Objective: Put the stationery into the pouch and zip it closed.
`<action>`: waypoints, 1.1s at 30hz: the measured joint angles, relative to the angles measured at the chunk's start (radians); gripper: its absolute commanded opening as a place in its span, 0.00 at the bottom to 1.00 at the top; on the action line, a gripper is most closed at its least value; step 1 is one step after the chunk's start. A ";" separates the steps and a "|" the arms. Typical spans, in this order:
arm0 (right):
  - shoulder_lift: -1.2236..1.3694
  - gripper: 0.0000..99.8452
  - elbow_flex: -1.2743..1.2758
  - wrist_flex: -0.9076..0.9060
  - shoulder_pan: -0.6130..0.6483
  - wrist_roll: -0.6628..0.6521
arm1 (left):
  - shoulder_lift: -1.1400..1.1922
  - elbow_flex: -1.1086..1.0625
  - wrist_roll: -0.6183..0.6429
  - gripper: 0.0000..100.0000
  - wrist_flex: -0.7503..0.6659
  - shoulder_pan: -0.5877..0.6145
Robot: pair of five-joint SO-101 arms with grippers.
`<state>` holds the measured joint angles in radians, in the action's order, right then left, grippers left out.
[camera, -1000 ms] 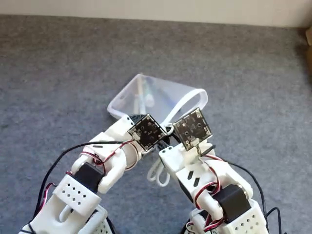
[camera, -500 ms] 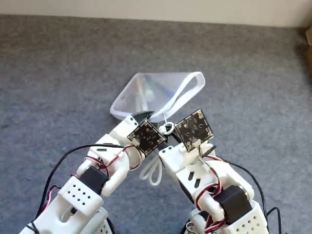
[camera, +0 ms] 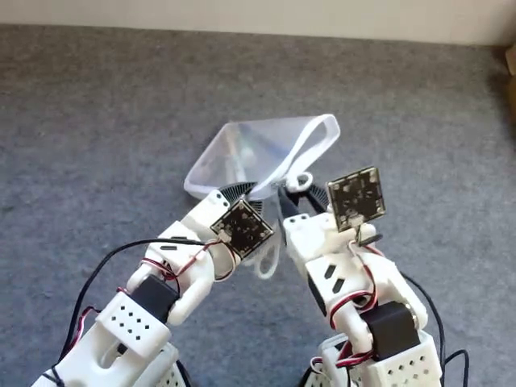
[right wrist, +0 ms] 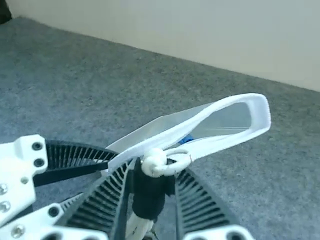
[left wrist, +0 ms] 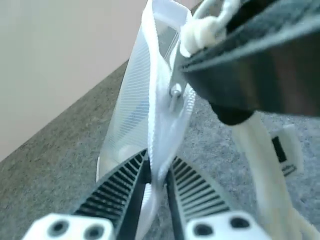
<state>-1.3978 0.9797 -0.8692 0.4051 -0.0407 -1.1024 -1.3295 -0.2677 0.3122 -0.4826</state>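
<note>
On the table (camera: pixel 97 121), high view: the pouch (camera: pixel 242 153) lies between both grippers. Compared with half a second earlier, the right gripper (camera: pixel 294 197) is displaced sideways with the zip pull (camera: pixel 303 181), so zipping is judged begun.

Left wrist view: the left gripper (left wrist: pixel 157 167) is clamped on the pouch edge.

Right wrist view: the jaws are pinched around the zip pull, and the pouch mouth is seen gaping.

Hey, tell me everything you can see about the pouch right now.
The pouch is a translucent white bag with a white zipper band, resting on the grey table. Its mouth gapes at the far end; pale stationery and a blue item show inside. The left gripper pinches its near edge; the right gripper clamps the zipper pull with its white cord.
</note>
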 measured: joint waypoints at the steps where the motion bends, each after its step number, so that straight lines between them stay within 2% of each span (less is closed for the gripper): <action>1: 0.000 0.01 0.000 0.011 -0.014 0.003 | -0.002 0.002 -0.002 0.01 0.005 0.006; 9: -0.002 0.01 0.018 0.107 -0.110 0.012 | -0.008 0.069 -0.002 0.01 0.137 0.025; 15: -0.003 0.01 0.049 0.178 -0.163 0.012 | -0.014 0.069 -0.002 0.01 0.157 0.028; 23: -0.002 0.01 0.092 0.244 -0.167 0.012 | -0.014 0.069 -0.002 0.01 0.164 0.028; 27: -0.002 0.04 0.092 0.236 -0.166 0.012 | -0.014 0.069 -0.002 0.01 0.164 0.028; 30: -0.002 0.10 0.091 0.149 -0.166 -0.006 | -0.014 0.069 -0.002 0.01 0.164 0.028; 33: -0.002 0.12 0.031 0.037 -0.166 -0.023 | -0.014 0.069 -0.002 0.01 0.164 0.028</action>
<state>-1.3993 1.0104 -0.8324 0.2394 -0.0637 -1.1162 -1.2605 -0.2693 0.4764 -0.4549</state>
